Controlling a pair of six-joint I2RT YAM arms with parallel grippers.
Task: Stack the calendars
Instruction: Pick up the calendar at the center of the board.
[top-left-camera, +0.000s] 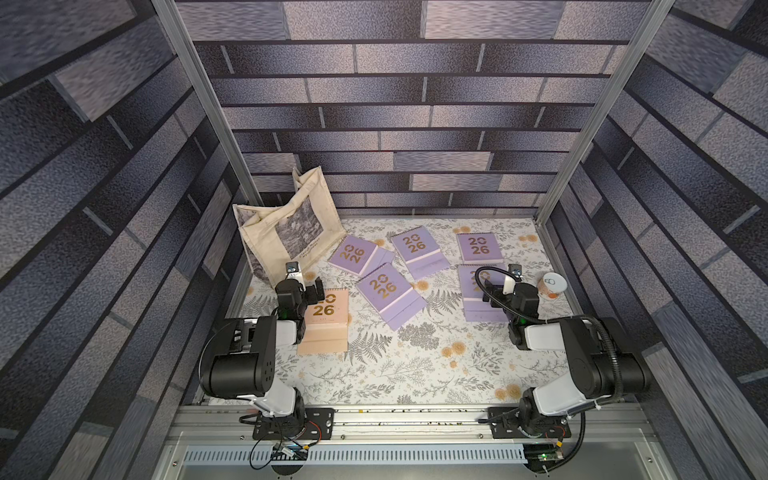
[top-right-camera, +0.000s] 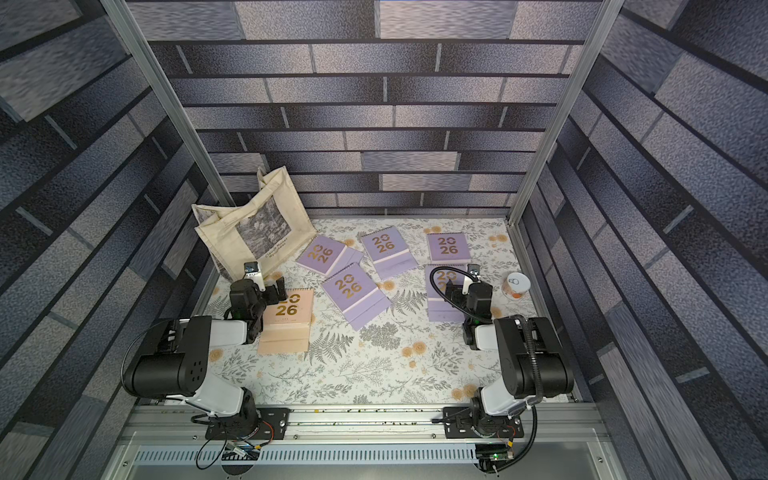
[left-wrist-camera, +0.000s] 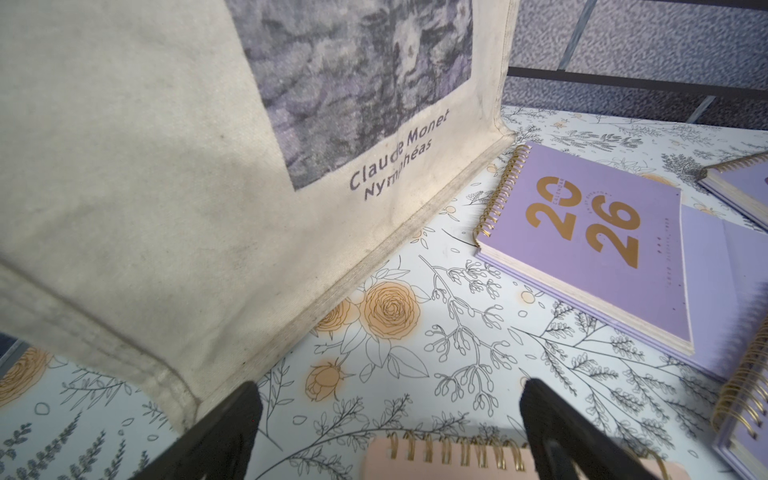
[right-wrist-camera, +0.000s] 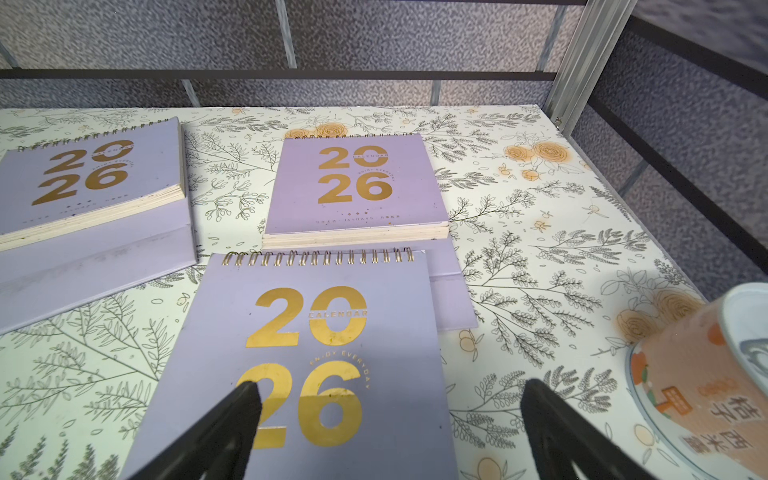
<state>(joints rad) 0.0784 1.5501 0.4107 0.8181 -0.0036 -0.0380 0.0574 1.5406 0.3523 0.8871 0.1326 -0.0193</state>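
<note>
Mostly lilac calendars (top-left-camera: 384, 289), spiral-bound, gold "2026"

In both top views the floral worktop (top-left-camera: 415, 374) is brightly and evenly lit from above, and shadows on it are faint and soft. The brick-print walls (top-left-camera: 104, 208) are dimmer and smear toward the frame edges, where the aluminium posts (top-left-camera: 199, 104) splay outward. In the left wrist view a grey shadow crosses the tote bag (left-wrist-camera: 124, 166), and a spiral-bound lilac calendar (left-wrist-camera: 744, 444) at the frame's edge is streaked with blur. In the right wrist view the gold numerals on the nearest calendar (right-wrist-camera: 311, 332) glint, and a shadow dims the part closest to the camera. The right end effector (right-wrist-camera: 388, 395) shows black, soft-edged fingers (right-wrist-camera: 232, 428), and the cup (right-wrist-camera: 706, 395) is fairly sharp.
</note>
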